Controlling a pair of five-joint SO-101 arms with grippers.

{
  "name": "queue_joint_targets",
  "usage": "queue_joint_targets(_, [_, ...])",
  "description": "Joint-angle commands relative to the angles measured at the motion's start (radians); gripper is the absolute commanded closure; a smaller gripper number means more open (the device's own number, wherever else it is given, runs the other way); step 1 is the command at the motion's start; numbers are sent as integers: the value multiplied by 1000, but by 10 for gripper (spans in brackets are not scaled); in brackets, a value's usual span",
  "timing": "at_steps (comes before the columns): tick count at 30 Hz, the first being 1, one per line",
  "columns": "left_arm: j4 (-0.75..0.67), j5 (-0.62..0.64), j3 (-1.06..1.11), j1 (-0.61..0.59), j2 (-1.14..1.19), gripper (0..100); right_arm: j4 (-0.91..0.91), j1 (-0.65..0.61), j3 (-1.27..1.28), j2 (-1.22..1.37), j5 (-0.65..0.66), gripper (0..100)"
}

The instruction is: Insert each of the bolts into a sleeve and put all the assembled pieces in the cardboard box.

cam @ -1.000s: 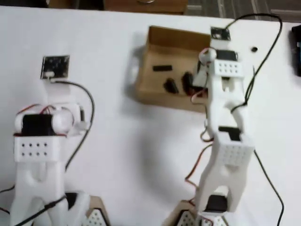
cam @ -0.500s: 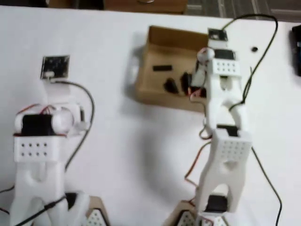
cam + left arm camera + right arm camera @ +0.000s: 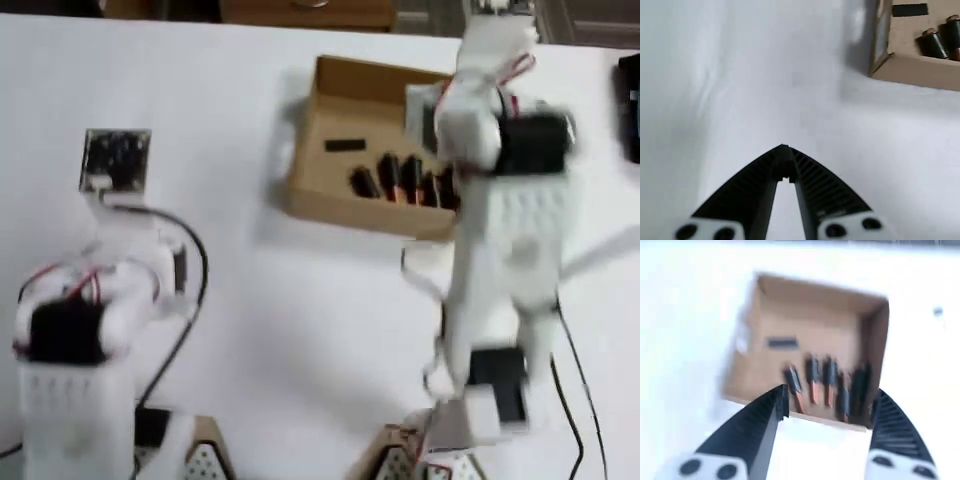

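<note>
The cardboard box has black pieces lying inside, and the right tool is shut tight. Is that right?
No, the right tool is open, jaws apart, as the right wrist view shows. The black pieces do lie inside the cardboard box.

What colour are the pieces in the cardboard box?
The pieces are black with orange ends; best in right wrist view.
</note>
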Motion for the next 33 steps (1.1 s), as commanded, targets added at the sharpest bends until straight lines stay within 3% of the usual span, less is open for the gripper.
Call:
queue_joint_targets(1, [54,-5,-36,58,-103,978,22,-79,106,-291,0,747])
queue_joint_targets(7, [35,-9,191,63,-282,978,22,-94,569,-685,-2,747])
queue_joint_targets(13, [-129,-129,527,58,-574,978,-59,-87,1140,-1018,5,747])
queue_joint_targets(18, [-169,-199,750,49,-838,978,-312,2,1622,-1260,6,747])
queue_joint_targets(21, [-170,-212,832,46,-833,978,-464,68,1881,-1402,14,748])
queue_joint_targets(23, [-172,-212,875,37,-829,978,-532,96,2022,-1492,86,750])
queue_joint_targets(26, [-178,-212,928,-12,-833,977,-549,137,2185,-1629,199,813])
queue_joint_targets(30, [-218,-212,1061,-80,-833,977,-541,203,2363,-1761,212,991])
queue_joint_targets(33, [-226,-215,1130,-120,-835,977,-529,248,2401,-1727,210,981])
